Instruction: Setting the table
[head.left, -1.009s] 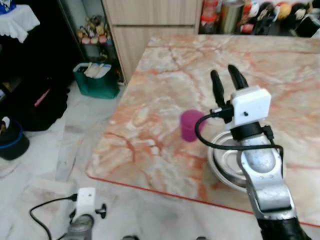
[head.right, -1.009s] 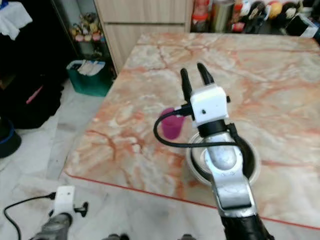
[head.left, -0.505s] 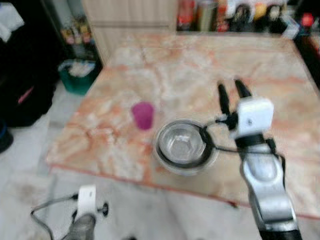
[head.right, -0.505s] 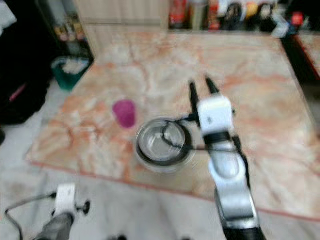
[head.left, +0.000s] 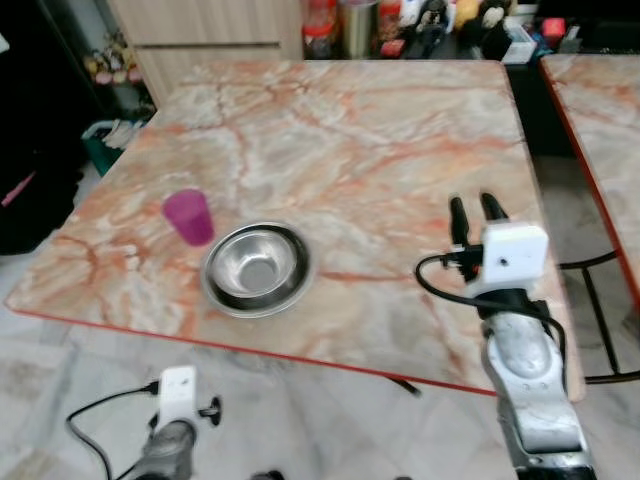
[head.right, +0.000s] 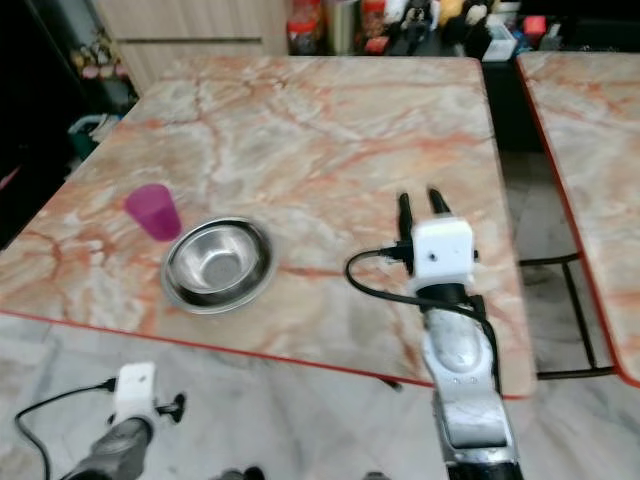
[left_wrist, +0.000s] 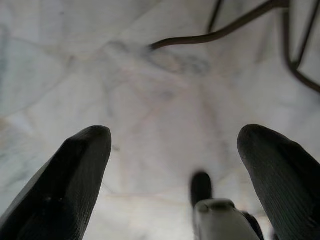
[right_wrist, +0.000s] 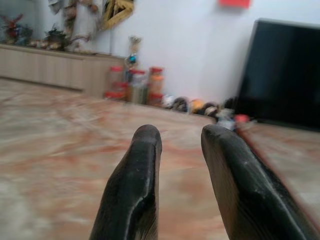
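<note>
Bowl (head.left: 256, 270) of bare steel sits upright near the front edge of the marble counter (head.left: 370, 140), with a purple cup (head.left: 188, 217) just beside it toward the robot's left, the two apart. Right end effector (head.left: 476, 212) hovers over the counter's right front part, well apart from the bowl, its fingers (right_wrist: 135, 195) slightly parted (nothing between them). Left end effector (left_wrist: 170, 165) hangs low beside the counter, pointing at the pale floor (left_wrist: 150, 100), fingers spread wide and empty. Jars and bottles (head.left: 345, 15) crowd behind the counter's far edge.
</note>
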